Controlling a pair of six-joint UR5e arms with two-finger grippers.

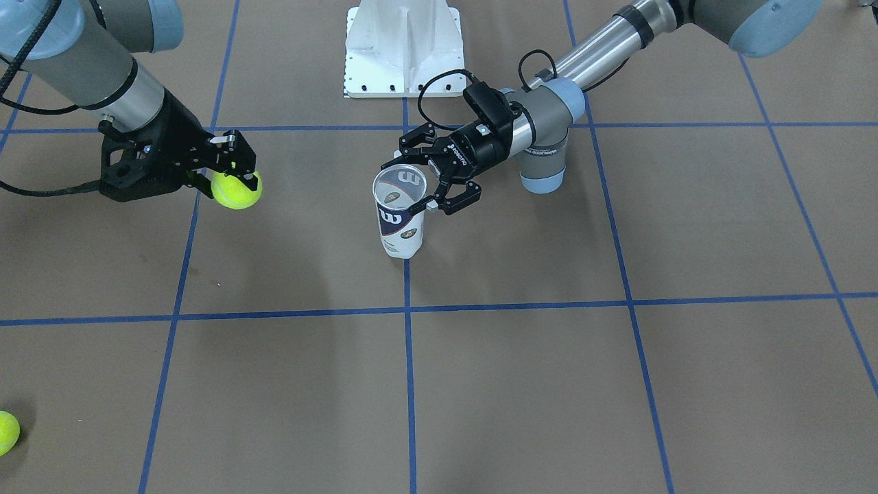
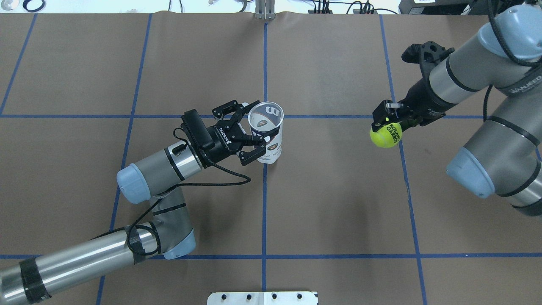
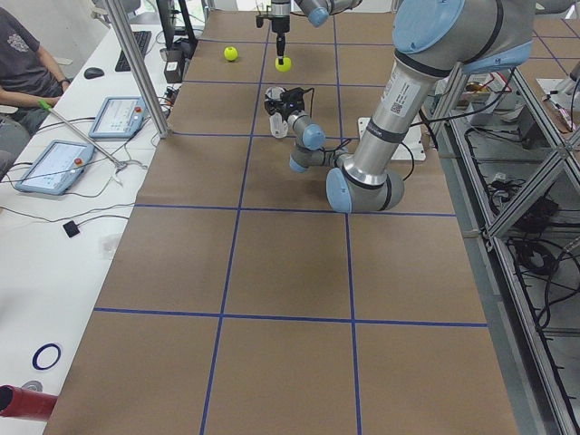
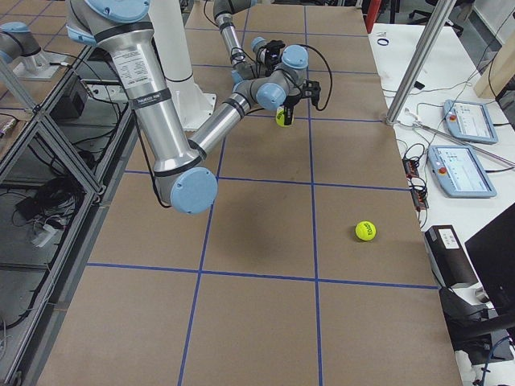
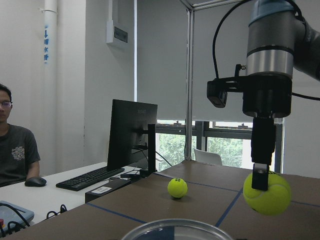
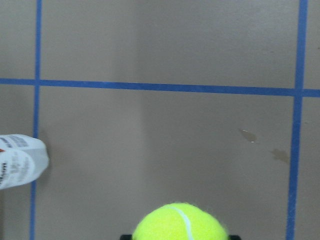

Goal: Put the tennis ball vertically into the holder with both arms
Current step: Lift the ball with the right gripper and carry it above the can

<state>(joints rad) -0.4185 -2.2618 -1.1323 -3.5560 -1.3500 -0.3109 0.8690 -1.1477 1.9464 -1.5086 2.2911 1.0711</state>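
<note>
The holder (image 1: 400, 219) is a clear tube with a white and navy label. It stands upright near the table's middle, open end up, and also shows in the overhead view (image 2: 266, 135). My left gripper (image 1: 424, 184) comes in from the side, its fingers closed around the tube's upper part. My right gripper (image 2: 386, 127) points down and is shut on a yellow-green tennis ball (image 2: 384, 134), held above the table well to the side of the holder. The right wrist view shows the ball (image 6: 181, 222) and the holder's base (image 6: 20, 160). The left wrist view shows the tube's rim (image 5: 175, 229).
A second tennis ball (image 1: 5, 432) lies loose near the table's far edge on my right side. The white pedestal base (image 1: 403, 48) stands behind the holder. A monitor, a keyboard and a seated operator (image 5: 15, 155) are beyond the table's edge.
</note>
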